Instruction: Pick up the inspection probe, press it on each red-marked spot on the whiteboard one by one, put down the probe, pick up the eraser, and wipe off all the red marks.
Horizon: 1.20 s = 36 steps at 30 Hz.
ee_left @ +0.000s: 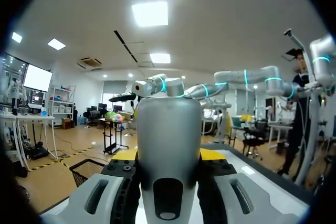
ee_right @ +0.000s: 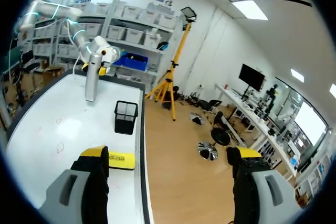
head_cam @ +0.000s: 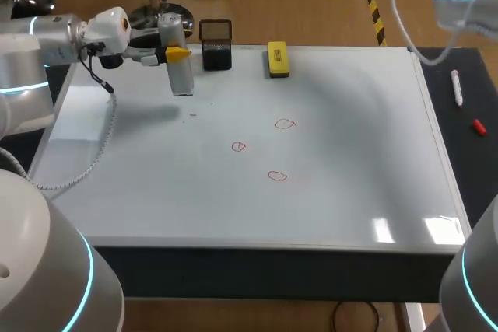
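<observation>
left gripper (head_cam: 177,54): pinching the probe (head_cam: 179,68) from both sides. The probe is upright and looks to be hanging clear of the whiteboard (head_cam: 350,192).
right gripper (ee_right: 169,153): spread wide with nothing between the fingers, up off the far right corner of the board.
marks: three small red rings, all well apart from the held probe, out toward the board's middle. The closest mark (head_cam: 239,146) is the one I'd hit first, then the far mark (head_cam: 285,124), then the near mark (head_cam: 278,176).
eraser (head_cam: 277,60): flat on the board, past the black mesh cup (head_cam: 216,46), which sits just beside the held probe.
step in hand: my guess is holding the probe still while the right arm moves.
doing it well: keep the probe vertical, stop dead over the ring, come straight down and press lightly. Lift fully before sliding over to the next one, or you'll smear the ink.
watch out: the cable (head_cam: 101,141) dangling under the left gripper could drag across the worktop.
</observation>
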Each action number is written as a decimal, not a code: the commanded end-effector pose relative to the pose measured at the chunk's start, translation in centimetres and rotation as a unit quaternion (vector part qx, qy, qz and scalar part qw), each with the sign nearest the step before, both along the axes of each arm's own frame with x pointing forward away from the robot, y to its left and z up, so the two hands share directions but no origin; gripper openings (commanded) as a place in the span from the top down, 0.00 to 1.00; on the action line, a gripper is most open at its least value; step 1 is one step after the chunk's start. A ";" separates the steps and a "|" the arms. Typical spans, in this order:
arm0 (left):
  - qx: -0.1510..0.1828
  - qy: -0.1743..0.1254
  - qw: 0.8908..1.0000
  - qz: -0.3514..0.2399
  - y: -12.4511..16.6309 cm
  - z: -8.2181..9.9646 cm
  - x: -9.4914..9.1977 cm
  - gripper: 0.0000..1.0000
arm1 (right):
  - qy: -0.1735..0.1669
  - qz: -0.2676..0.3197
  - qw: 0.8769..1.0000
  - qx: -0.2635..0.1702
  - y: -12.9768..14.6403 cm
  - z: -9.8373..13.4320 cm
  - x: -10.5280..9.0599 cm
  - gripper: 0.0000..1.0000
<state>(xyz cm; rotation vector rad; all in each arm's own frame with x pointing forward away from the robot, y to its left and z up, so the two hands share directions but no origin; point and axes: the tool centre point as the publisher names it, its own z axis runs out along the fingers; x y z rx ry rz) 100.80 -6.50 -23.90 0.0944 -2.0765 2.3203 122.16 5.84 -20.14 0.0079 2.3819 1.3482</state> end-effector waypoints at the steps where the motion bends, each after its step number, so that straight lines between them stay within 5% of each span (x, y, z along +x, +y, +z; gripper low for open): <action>1: 0.000 0.000 1.000 0.000 0.0 0.1 0.0 1.00 | 0.105 0.291 0.941 -0.135 1.8 -0.3 1.6 0.00; 9: 0.000 0.000 1.000 0.000 0.0 0.1 0.0 1.00 | 0.101 0.377 0.894 -0.220 3.9 -1.6 0.4 0.00; 21: 0.000 0.000 1.000 0.000 0.0 0.1 0.0 1.00 | 0.085 0.484 0.793 -0.360 6.7 -4.3 -2.5 0.00; 33: 0.000 0.000 1.000 0.000 0.0 0.1 0.0 1.00 | 0.047 0.502 0.742 -0.441 7.9 -6.0 -3.9 0.00; 36: 0.000 0.000 1.000 0.000 0.0 0.1 0.0 1.00 | 0.042 0.500 0.741 -0.445 8.0 -6.5 -4.3 0.00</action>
